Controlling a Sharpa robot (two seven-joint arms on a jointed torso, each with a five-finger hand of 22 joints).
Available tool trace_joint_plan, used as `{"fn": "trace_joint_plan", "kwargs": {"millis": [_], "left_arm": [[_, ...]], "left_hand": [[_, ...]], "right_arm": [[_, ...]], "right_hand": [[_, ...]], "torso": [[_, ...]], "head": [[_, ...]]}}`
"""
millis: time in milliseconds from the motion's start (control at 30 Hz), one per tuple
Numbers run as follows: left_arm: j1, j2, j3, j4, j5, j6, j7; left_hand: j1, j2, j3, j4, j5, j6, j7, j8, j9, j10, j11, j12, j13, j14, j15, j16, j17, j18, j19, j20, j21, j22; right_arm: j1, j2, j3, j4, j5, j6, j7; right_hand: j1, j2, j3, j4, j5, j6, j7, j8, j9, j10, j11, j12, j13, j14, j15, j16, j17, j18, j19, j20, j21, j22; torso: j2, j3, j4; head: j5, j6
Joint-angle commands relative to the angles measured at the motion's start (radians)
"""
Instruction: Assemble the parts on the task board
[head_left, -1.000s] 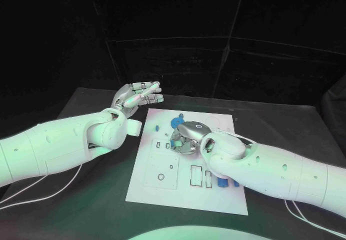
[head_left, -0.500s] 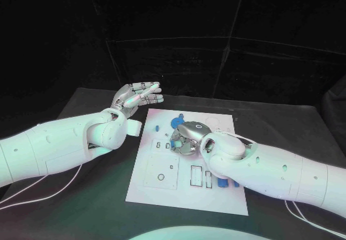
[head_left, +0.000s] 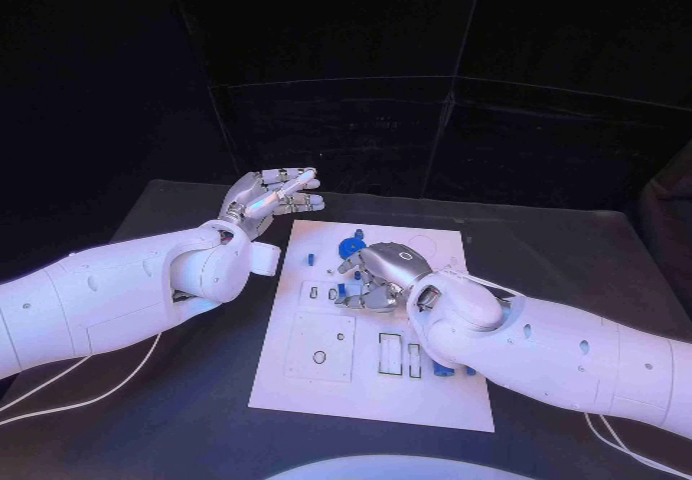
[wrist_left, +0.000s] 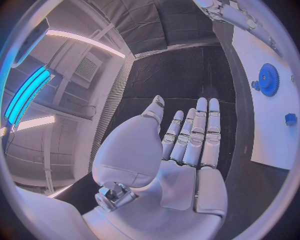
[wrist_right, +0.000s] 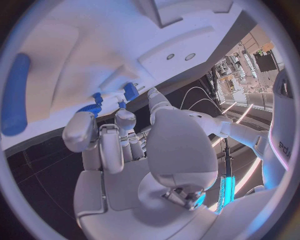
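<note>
R hand (head_left: 378, 278) is above the task board (head_left: 310, 370), fingers parted over a small blue part (wrist_right: 130, 91) at its fingertips. Looks like it's let go of that part, which stands in its slot. A blue gear (head_left: 351, 243) sits just beyond the R hand on the board; more blue pieces (head_left: 418, 366) lie in slots back toward its wrist. L hand (head_left: 274, 195) hovers off the board's far corner, fingers straight & spread, holding nothing, likely parked clear of the work. Tabletop (head_left: 159, 410) is black, matte. Dark panelled wall behind.
</note>
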Motion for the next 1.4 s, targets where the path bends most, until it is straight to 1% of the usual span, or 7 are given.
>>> {"fn": "trace_joint_plan", "kwargs": {"millis": [33,333,533,733,867,1233,1400], "left_arm": [[0.002,0.0,0.001,0.0,-0.02,0.023,-0.022],[0.003,-0.017,0.001,0.01,-0.213,0.11,-0.204],[0.027,-0.021,0.001,0.025,-0.524,0.231,-0.513],[0.05,-0.004,0.001,0.031,-0.804,0.29,-0.788],[0.065,0.01,0.001,0.037,-0.901,0.345,-0.897],[0.124,0.065,0.0,0.042,-1.032,0.426,-1.04],[0.146,0.105,-0.027,0.015,-1.023,0.459,-1.061]], "left_hand": [[-0.006,0.007,-0.001,-0.008,-0.003,0.014,0.031,-0.003,0.002,0.017,-0.014,0.008,0.002,0.059,-0.015,0.031,0.018,0.017,0.045,-0.016,0.021,0.008],[-0.037,-0.003,-0.02,-0.01,0.005,0.097,-0.024,0.032,0.011,0.261,-0.092,0.152,0.053,0.389,-0.119,0.328,0.195,0.014,0.312,-0.116,0.189,0.086],[-0.13,0.005,-0.085,0.069,0.001,0.156,-0.072,0.101,0.027,0.355,-0.147,0.369,0.189,0.429,-0.169,1.015,0.923,0.006,0.403,-0.173,0.346,0.182],[-0.155,0.038,-0.139,0.174,0.003,0.189,-0.126,0.256,0.1,0.309,-0.197,0.807,0.527,0.456,-0.203,1.301,1.288,-0.001,0.403,-0.211,0.575,0.375],[-0.176,0.039,-0.191,0.197,0.002,0.182,-0.137,0.337,0.147,0.335,-0.204,0.959,0.697,0.476,-0.217,1.344,1.366,-0.024,0.418,-0.216,0.746,0.578],[-0.211,0.045,-0.259,0.198,-0.003,0.155,-0.154,0.426,0.211,0.364,-0.222,1.032,0.789,0.484,-0.231,1.358,1.393,-0.057,0.498,-0.235,0.933,0.828],[-0.234,0.05,-0.295,0.198,-0.003,0.143,-0.162,0.474,0.251,0.382,-0.23,1.068,0.836,0.493,-0.237,1.379,1.432,-0.069,0.514,-0.242,0.986,0.903]], "right_arm": [[0.002,-0.032,0.002,0.04,0.022,-0.129,0.129],[0.069,-0.212,0.016,0.154,0.406,-0.101,0.45],[0.127,-0.307,0.031,0.148,0.666,-0.067,0.512],[0.156,-0.348,0.034,0.092,0.76,-0.069,0.532],[0.163,-0.356,0.035,0.073,0.776,-0.068,0.538],[0.166,-0.338,0.035,0.043,0.77,-0.053,0.524],[0.167,-0.33,0.035,0.032,0.768,-0.047,0.512]], "right_hand": [[0.009,0.001,-0.004,0.007,-0.003,-0.004,0.0,0.006,0.001,0.0,0.004,0.002,-0.001,0.06,0.004,-0.005,0.065,-0.016,-0.002,0.007,-0.005,-0.002],[0.074,0.047,0.006,-0.004,-0.033,-0.005,-0.002,0.025,0.001,-0.023,0.003,-0.016,-0.021,0.044,0.003,-0.048,0.008,-0.009,-0.023,0.006,-0.029,-0.044],[0.094,0.068,0.01,-0.021,-0.009,0.002,-0.006,0.039,0.003,-0.059,-0.001,-0.07,-0.071,0.03,0.0,-0.089,-0.042,0.001,-0.051,0.004,-0.067,-0.109],[0.102,0.079,0.012,-0.031,0.016,0.01,-0.009,0.048,0.003,-0.054,-0.004,-0.068,-0.073,0.033,-0.003,-0.09,-0.039,0.001,-0.047,0.001,-0.068,-0.108],[0.103,0.08,0.012,-0.033,0.02,0.01,-0.009,0.05,0.003,-0.053,-0.005,-0.068,-0.073,0.034,-0.004,-0.09,-0.04,0.001,-0.047,0.0,-0.069,-0.109],[0.099,0.084,0.01,-0.031,0.021,0.013,-0.01,0.053,0.004,-0.053,-0.005,-0.071,-0.077,0.034,-0.004,-0.093,-0.043,0.001,-0.046,0.0,-0.07,-0.109],[0.092,0.086,0.006,-0.029,0.025,0.014,-0.011,0.055,0.003,-0.053,-0.006,-0.072,-0.079,0.034,-0.005,-0.095,-0.045,0.001,-0.045,-0.001,-0.071,-0.11]], "torso": [[-0.002,-0.0002,-0.0024],[-0.009,0.0029,-0.004],[-0.022,0.0091,-0.0099],[-0.035,0.0163,-0.0126],[-0.039,0.0188,-0.0132],[-0.04,0.0202,-0.0123],[-0.039,0.0189,-0.0137]], "head": [[0.004,0.002],[0.005,0.005],[0.013,0.002],[0.023,-0.005],[0.021,-0.012],[0.025,-0.019],[0.027,-0.02]]}}
